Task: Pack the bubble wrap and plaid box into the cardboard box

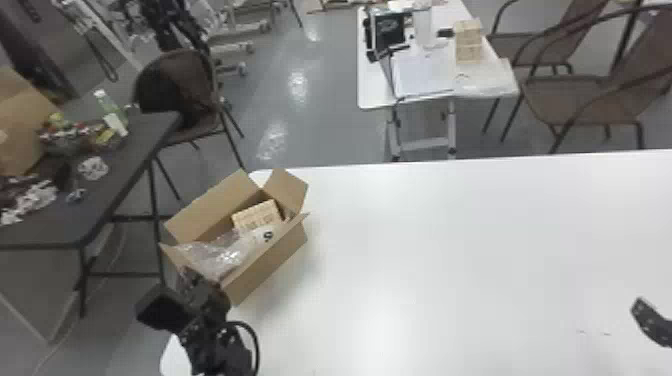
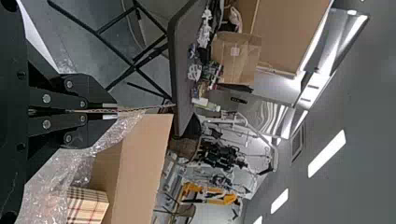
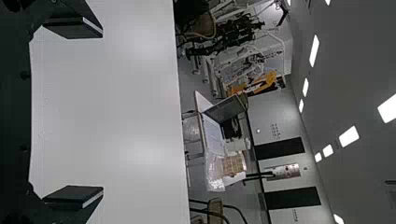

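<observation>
My left gripper [image 1: 192,276] pinches the cardboard box [image 1: 270,267], with the wrap and plaid box inside

I work at a big white table [image 1: 450,250], smooth and shiny. The cardboard box sits on its left side, at the far edge, with its flaps up. Past the table is a gray floor [image 1: 325,115] with bright shiny spots. On my left is a dark table [image 1: 117,167] with lots of little things on it, and a dark chair [image 1: 172,90] stands close to it. Farther off I see a small white table [image 1: 371,95] and brown chairs [image 1: 575,100].

My left arm [image 1: 215,347] comes in from the bottom and reaches to the near end of the cardboard box. Its two flat fingers are closed tight on a thin edge of cardboard. My right gripper [image 1: 651,320] is over by the right side, well apart from the box — its fingers are spread wide with nothing between them.

The plaid box [image 1: 257,215] is inside the cardboard box, toward the far end. The clear bubble wrap [image 1: 215,252] is in there too — crumpled up, nearer to my left gripper.
</observation>
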Controlling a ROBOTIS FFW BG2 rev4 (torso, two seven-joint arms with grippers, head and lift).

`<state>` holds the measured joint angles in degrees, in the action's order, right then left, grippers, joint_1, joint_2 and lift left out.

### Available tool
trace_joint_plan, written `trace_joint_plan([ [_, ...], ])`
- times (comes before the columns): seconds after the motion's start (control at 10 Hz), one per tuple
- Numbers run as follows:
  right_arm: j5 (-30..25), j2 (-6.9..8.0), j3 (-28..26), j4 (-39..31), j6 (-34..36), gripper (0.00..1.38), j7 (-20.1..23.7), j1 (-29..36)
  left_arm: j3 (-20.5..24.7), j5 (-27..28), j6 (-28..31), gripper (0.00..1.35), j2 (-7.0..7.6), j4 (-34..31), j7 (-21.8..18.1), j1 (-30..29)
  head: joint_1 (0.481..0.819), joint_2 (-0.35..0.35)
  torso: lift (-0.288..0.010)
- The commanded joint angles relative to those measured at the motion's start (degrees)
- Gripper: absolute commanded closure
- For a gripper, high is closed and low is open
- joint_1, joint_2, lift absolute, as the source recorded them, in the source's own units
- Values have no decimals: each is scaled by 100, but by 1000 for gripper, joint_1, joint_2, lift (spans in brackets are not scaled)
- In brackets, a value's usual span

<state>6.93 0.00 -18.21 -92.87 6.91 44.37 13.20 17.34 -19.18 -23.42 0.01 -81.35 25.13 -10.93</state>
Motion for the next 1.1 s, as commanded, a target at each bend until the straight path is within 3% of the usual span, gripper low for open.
trace_joint_plan([
  [0.0, -17, 5, 28, 32, 4, 114, 10, -28, 41, -15, -31, 1108, 8, 75, 9, 38, 695, 316, -44],
  [0.2, -17, 5, 28, 41, 12, 114, 19, -45, -56, -112, -242, 269, 35, 67, 9, -41, 695, 329, -44],
  [0.3, -25, 5, 28, 32, 12, 110, 19, -28, -170, -156, -418, 85, 61, -4, 9, -146, 695, 329, -44],
  [0.6, -34, 5, 20, -73, 12, 110, 19, 43, -653, 161, -638, 136, 202, -1050, -44, -823, 695, 306, -44],
  [0.7, -96, 5, 20, -170, -40, 110, 10, 104, -908, 345, -611, 134, 316, -1524, -158, -1166, 695, 295, -44],
  [1.0, -561, 5, 11, -609, -937, 111, -324, 763, -1840, 653, -286, 140, 861, -2254, -360, -1931, 695, 176, -44],
])
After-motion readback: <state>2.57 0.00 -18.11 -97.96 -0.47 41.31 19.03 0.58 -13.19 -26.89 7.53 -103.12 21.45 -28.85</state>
